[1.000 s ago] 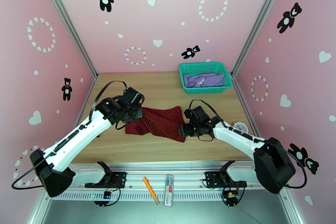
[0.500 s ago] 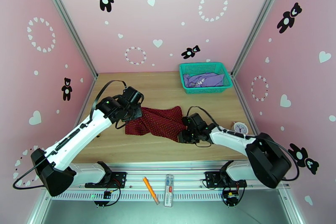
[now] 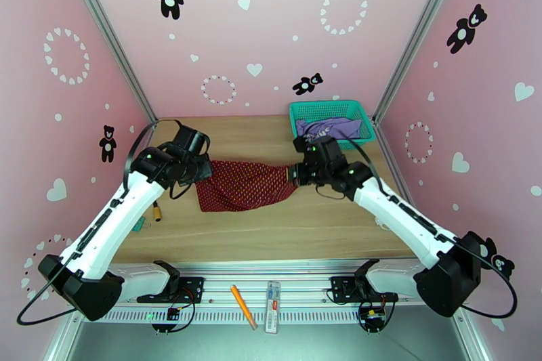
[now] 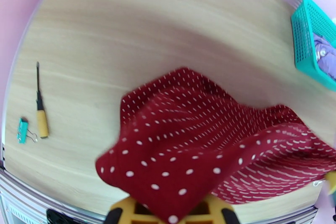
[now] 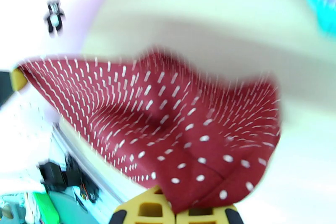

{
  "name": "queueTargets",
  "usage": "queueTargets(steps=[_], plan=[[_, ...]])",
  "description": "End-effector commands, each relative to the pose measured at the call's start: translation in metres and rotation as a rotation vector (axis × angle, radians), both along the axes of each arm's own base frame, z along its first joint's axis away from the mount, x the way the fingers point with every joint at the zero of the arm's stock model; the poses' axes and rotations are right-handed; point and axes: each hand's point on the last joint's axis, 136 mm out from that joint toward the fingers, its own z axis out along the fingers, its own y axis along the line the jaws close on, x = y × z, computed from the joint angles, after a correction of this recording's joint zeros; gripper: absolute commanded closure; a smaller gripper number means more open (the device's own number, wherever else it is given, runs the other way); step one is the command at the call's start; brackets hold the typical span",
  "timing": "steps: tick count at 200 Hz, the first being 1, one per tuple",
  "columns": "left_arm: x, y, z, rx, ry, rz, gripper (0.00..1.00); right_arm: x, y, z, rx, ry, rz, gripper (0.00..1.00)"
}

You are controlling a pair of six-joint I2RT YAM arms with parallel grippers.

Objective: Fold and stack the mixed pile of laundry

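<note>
The dark red cloth (image 3: 240, 185) with white dots hangs stretched above the wooden table (image 3: 271, 234), held by both grippers. My left gripper (image 3: 197, 173) is shut on its left edge and my right gripper (image 3: 296, 173) is shut on its right corner. In the left wrist view the cloth (image 4: 189, 145) drapes out from the yellow fingers (image 4: 126, 213) at the bottom edge. The right wrist view is blurred, with the cloth (image 5: 176, 128) pinched between the yellow fingers (image 5: 147, 210). The lavender-purple T-shirt (image 3: 332, 128) lies in the teal basket (image 3: 325, 104) at the back right.
A small screwdriver (image 4: 40, 111) and a teal binder clip (image 4: 22, 130) lie on the table's left side, beside the left arm. The basket (image 4: 302, 40) stands just behind the right gripper. An orange pen (image 3: 242, 306) rests on the front rail.
The right gripper shut on the cloth's right corner. Both arms then rose and moved toward the back, pulling the cloth off the table and taut between them.
</note>
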Motion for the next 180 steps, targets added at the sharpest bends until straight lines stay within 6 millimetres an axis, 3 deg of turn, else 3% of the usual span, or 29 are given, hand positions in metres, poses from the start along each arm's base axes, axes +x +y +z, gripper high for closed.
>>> queueTargets(steps=[1, 30, 53, 60, 70, 89, 116, 144, 180], plan=[[0.019, -0.006, -0.032, 0.006, 0.101, -0.061, 1.0, 0.012, -0.012, -0.055, -0.125, 0.189, 0.016, 1.0], [0.055, -0.006, -0.069, 0.019, 0.172, -0.053, 0.85, 0.055, -0.01, -0.098, -0.162, 0.281, -0.017, 1.0], [0.084, 0.001, -0.082, 0.043, 0.178, -0.033, 0.64, 0.083, -0.006, -0.12, -0.195, 0.306, -0.034, 1.0], [0.093, 0.003, -0.082, 0.053, 0.173, -0.027, 0.55, 0.089, -0.004, -0.124, -0.202, 0.309, -0.037, 1.0], [0.101, 0.006, -0.084, 0.074, 0.176, -0.016, 0.34, 0.098, -0.003, -0.129, -0.213, 0.314, -0.048, 1.0], [0.104, 0.006, -0.085, 0.076, 0.188, -0.008, 0.18, 0.109, 0.0, -0.136, -0.224, 0.324, -0.057, 1.0], [0.076, 0.006, -0.093, 0.022, 0.214, 0.01, 0.15, 0.113, 0.003, -0.139, -0.216, 0.328, -0.059, 1.0], [0.037, 0.009, -0.126, -0.025, 0.271, 0.047, 0.19, 0.112, 0.001, -0.14, -0.23, 0.33, -0.057, 1.0], [0.028, 0.007, -0.155, -0.065, 0.291, 0.085, 0.28, 0.106, 0.0, -0.142, -0.231, 0.338, -0.054, 1.0]])
